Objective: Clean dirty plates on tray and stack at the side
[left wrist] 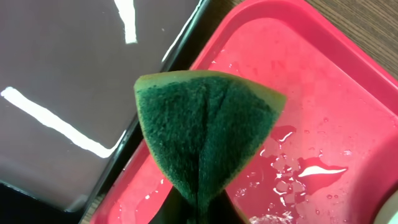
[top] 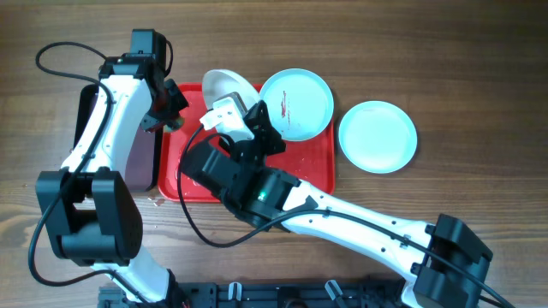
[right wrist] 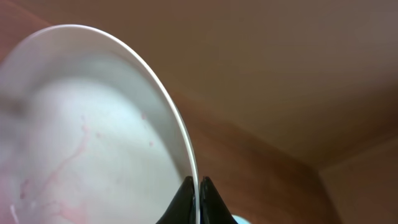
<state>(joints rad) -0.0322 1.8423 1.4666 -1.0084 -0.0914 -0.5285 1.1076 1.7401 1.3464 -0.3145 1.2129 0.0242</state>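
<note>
The white plate [top: 224, 85] stood tilted on edge over the far edge of the tray [top: 308, 175], and I had the right gripper [top: 238, 109] pinched together on its rim. In the right wrist view the two fingertips [right wrist: 188, 200] met on that thin rim, and I could see faint pinkish streaks on the plate's inner face. A turquoise plate [top: 300, 103] with a small dark red smear sat at the tray's far right corner, reaching past the rim. The other turquoise plate [top: 378, 135] lay flat on the table [top: 479, 68] just to the right of the tray, with no marks that I could see. The left gripper [top: 171, 115] was clamped on a folded green sponge [left wrist: 205, 130], which I held over the tray's left edge beside the black tray [left wrist: 62, 93]. Water [left wrist: 292, 168] beaded and pooled on the red floor under the sponge.
</note>
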